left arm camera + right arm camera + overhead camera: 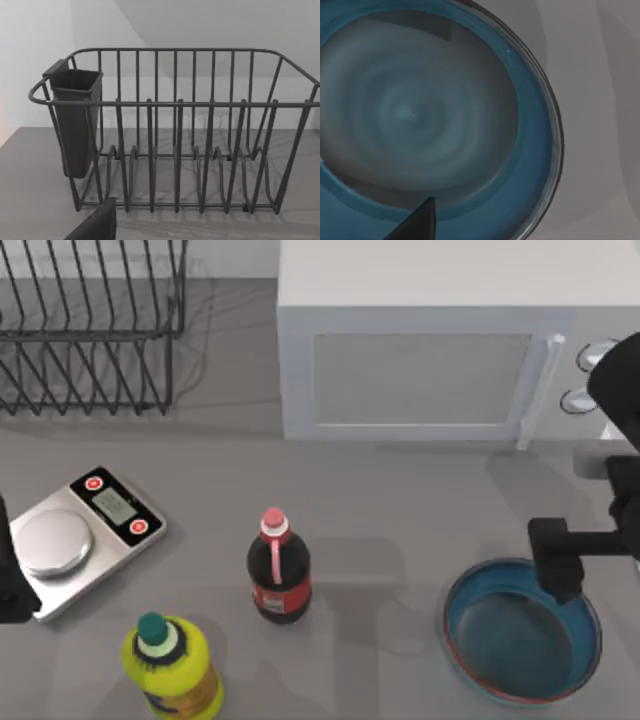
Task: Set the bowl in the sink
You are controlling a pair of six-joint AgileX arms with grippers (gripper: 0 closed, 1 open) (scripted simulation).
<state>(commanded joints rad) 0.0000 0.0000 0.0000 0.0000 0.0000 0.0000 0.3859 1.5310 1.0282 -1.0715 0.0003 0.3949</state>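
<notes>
Bowl (515,645) sits on the tabletop (400,500) at its right side, in front of the microwave (430,340). Our right end effector (560,570) hangs over the bowl's far rim; we cannot tell how far it is open or whether it holds anything. Our left arm (8,580) sits by the scale (85,535) at the left edge, facing the rack (175,135).

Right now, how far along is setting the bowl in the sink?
Done: nothing yet. The wide, shallow teal-blue bowl with the reddish-brown rim sits on the grey table at the right. In hand: the right gripper hangs over its far rim, not gripping. Left: grasp, lift, place. The left gripper is parked at the left edge.
</notes>
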